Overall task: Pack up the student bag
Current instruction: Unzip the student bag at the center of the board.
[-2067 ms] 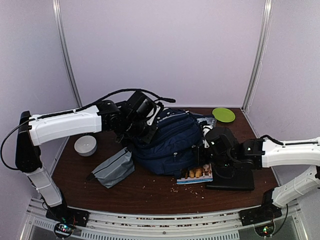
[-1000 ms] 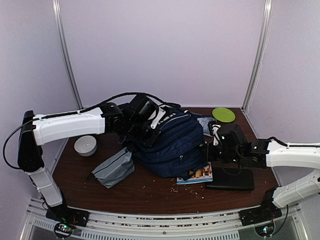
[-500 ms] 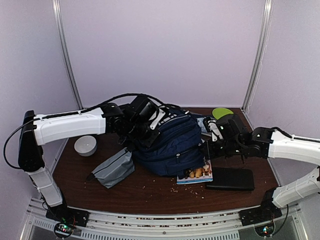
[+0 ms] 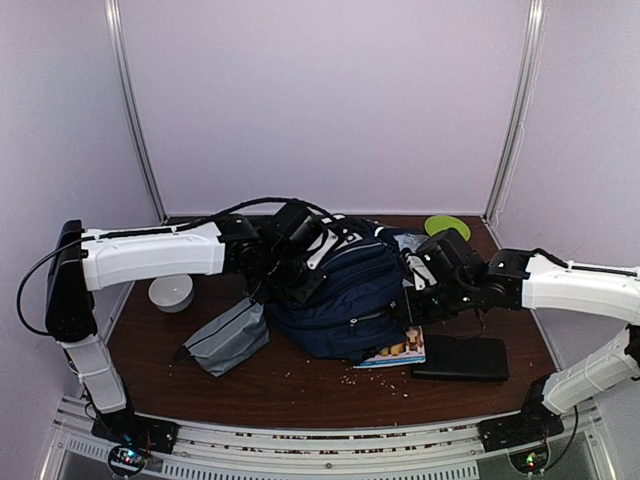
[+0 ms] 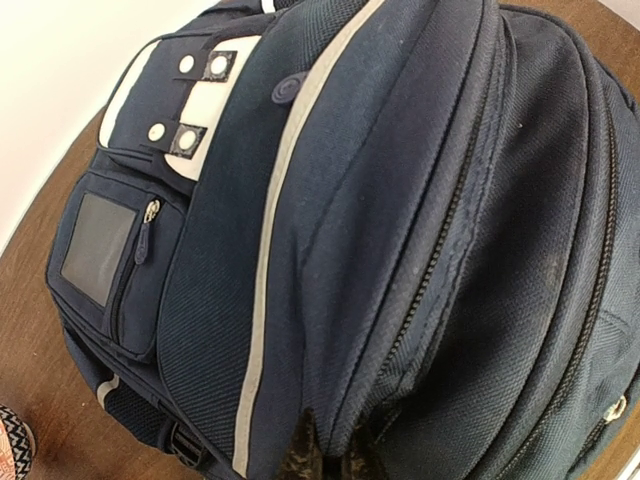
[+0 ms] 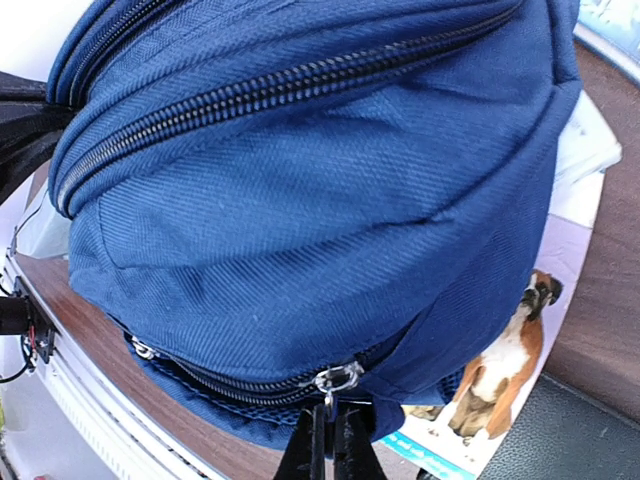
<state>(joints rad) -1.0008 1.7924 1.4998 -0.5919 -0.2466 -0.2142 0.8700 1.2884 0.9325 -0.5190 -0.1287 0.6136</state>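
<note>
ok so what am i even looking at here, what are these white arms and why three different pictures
These are two robot arms bolted to the near edge of a table, each ending in a two-finger gripper. The wide picture comes from a fixed camera above and behind them; the two close-ups come from small cameras on the wrists. In the middle lies a navy backpack. Around it are a grey pouch, a pale bowl, a green plate, a black case and a book with a dog on it, partly under the backpack. The left gripper pinches a fold of the backpack's fabric; the right gripper is shut on a zip pull.
</note>
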